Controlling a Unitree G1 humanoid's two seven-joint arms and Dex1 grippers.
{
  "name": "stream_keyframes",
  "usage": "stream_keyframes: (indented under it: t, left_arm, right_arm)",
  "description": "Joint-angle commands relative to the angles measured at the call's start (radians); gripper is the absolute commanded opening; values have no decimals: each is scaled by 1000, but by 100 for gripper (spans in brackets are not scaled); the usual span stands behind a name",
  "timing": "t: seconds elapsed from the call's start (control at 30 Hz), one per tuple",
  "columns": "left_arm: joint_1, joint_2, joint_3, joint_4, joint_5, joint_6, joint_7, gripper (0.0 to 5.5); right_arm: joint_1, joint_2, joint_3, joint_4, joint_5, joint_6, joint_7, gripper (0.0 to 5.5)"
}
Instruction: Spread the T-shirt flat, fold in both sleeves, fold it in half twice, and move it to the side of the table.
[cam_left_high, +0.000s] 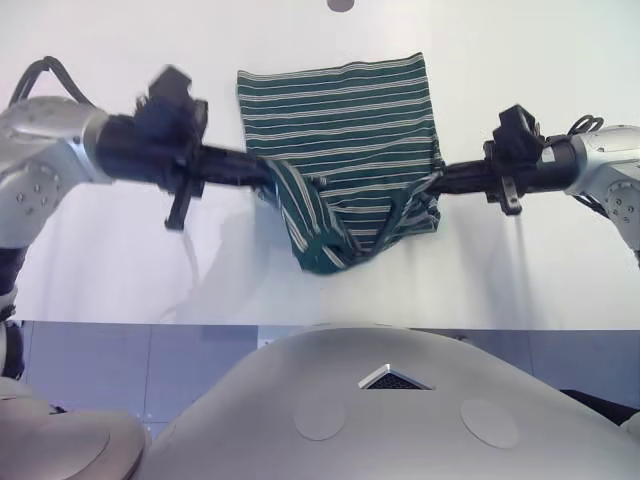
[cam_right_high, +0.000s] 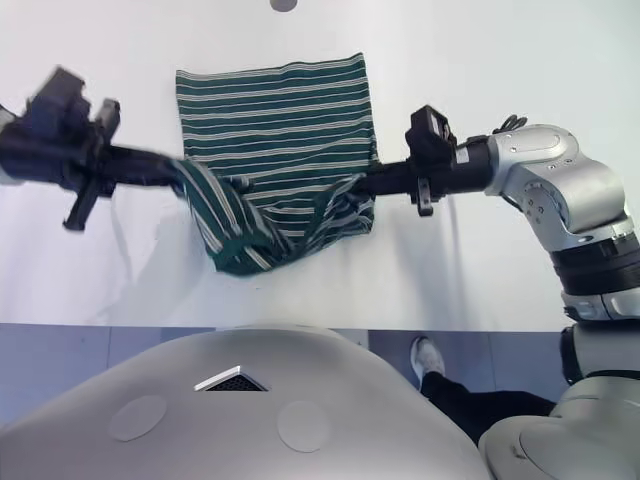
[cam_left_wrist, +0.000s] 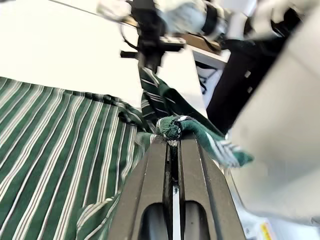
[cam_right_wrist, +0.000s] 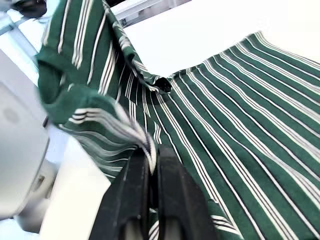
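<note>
Smooth white table (cam_left_high: 100, 270), striped green T-shirt (cam_left_high: 340, 110), left gripper (cam_left_high: 268, 178) and right gripper (cam_left_high: 437, 182) pinching bunched cloth

The left arm (cam_left_high: 45, 160) and right arm (cam_right_high: 555, 185) have rounded silver-grey shells with round joint caps and small screws. Both turn black along the forearms. Black cables (cam_left_high: 40, 70) loop over the left arm's shell, and a smaller bundle (cam_right_high: 512, 123) curls at the right wrist. Each wrist carries a boxy black camera block (cam_right_high: 430, 125). The left tool (cam_left_wrist: 172, 142) and right tool (cam_right_wrist: 149, 152) each have two long, flat, matte dark fingers.
</note>
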Motion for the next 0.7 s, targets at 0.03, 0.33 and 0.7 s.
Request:
stream_keyframes:
  t: [0.03,0.33,0.7]
  left_arm:
    - [-121,-106,46,158,31,144,113,0]
    - [-154,-216,-66,314,492,156,270,0]
    - [-405,-433,-47,640,745,112,309,0]
  right_arm:
    - [-86,80,-86,144,-23,42,-32,0]
    - [-181,244,-183,469,-237,-93,-138,0]
    - [-442,456,-198,938,-491,-336,-217,0]
